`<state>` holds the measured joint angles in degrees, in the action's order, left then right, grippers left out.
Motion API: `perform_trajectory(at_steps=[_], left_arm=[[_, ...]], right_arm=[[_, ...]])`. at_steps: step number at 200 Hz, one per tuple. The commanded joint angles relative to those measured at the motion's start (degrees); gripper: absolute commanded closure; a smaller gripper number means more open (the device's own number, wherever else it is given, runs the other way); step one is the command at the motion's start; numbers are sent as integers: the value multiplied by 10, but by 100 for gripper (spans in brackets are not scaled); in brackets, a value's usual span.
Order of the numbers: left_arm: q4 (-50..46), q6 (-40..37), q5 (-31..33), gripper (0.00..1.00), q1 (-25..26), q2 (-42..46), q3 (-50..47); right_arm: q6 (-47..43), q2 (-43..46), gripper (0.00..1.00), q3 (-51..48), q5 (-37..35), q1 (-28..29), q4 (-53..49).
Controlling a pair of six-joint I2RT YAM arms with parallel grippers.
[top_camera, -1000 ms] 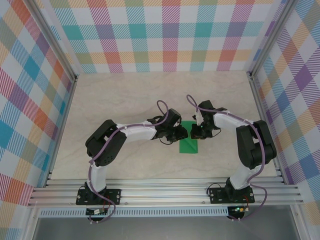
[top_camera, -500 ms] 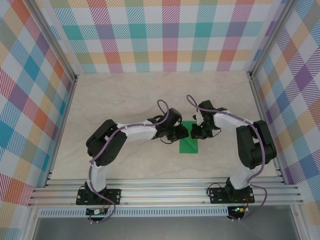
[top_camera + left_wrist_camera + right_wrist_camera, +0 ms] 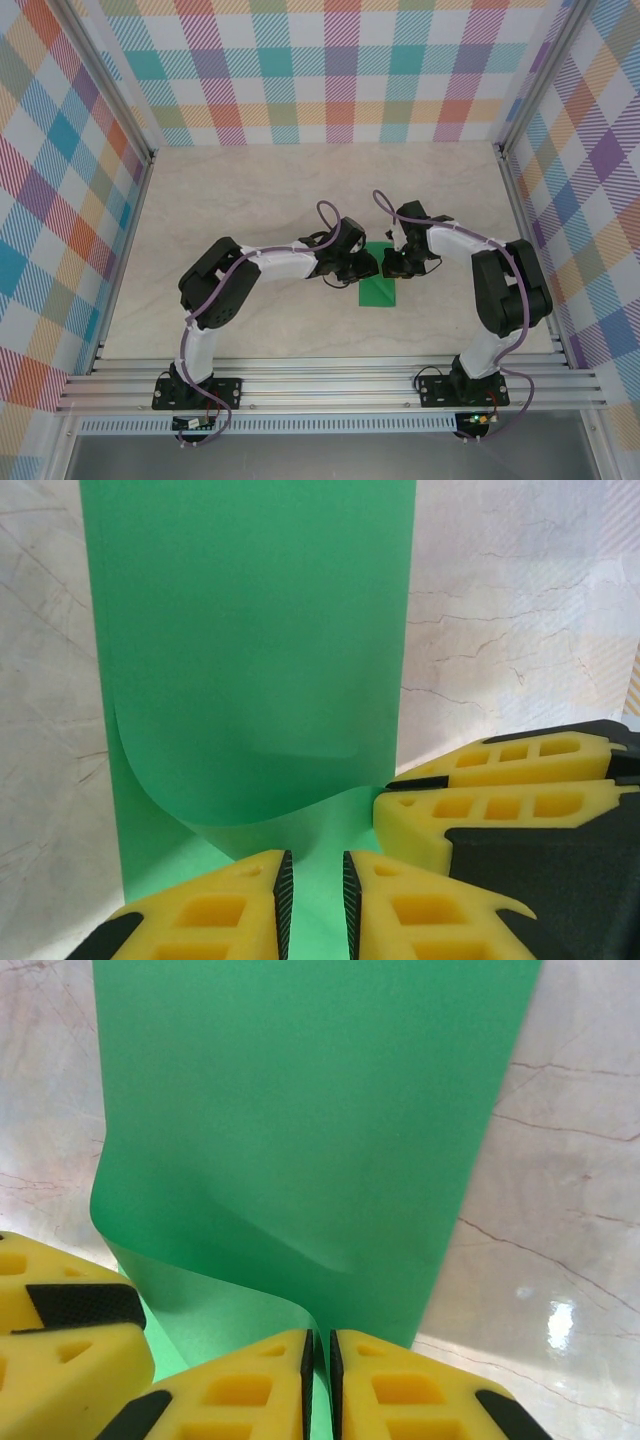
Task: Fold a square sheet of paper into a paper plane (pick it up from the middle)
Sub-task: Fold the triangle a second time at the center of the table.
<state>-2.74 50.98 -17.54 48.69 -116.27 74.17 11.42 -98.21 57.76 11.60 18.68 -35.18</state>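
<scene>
Top view: the square sheet of paper (image 3: 378,290) lies on the pale marbled desk (image 3: 250,190), roughly midway between the two arms, and reads from above as a narrow green rectangle, longer than it is wide. Both wrists converge on its middle from opposite sides and sit close together. Right wrist view: the right pincer (image 3: 318,1380) is clenched, with only a hairline slit between its yellow fingers (image 3: 400,1390). A thin edge of the green sheet runs down into that slit, so we record it as grasping the paper. The sheet is doubled over here. One layer lies flat on the desk and another rises from it in a soft, rounded bend with no sharp crease. Left wrist view: the left pincer (image 3: 315,900) shows a narrow gap between its black pads (image 3: 284,895), and green shows through the gap. We cannot tell whether it pinches the sheet or only straddles it. The other arm's yellow fingers (image 3: 480,805) sit just beside it on the right, at the paper's edge.
</scene>
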Motion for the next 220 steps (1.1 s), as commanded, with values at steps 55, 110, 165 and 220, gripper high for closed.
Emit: perform_trajectory(at_steps=[55, 110, 165, 220], left_arm=[[6, 5, -10, 77, 7, -23, 28], [-1, 7, 1, 79, 7, -26, 23], [2, 9, 4, 79, 8, -27, 23], [-2, 9, 7, 79, 7, -27, 25]], right_arm=[[-11, -6, 83, 10, 10, -4, 2], [-3, 26, 76, 4, 36, -10, -6], [13, 49, 68, -25, 53, -14, -7], [37, 78, 59, -58, 78, -14, 9]])
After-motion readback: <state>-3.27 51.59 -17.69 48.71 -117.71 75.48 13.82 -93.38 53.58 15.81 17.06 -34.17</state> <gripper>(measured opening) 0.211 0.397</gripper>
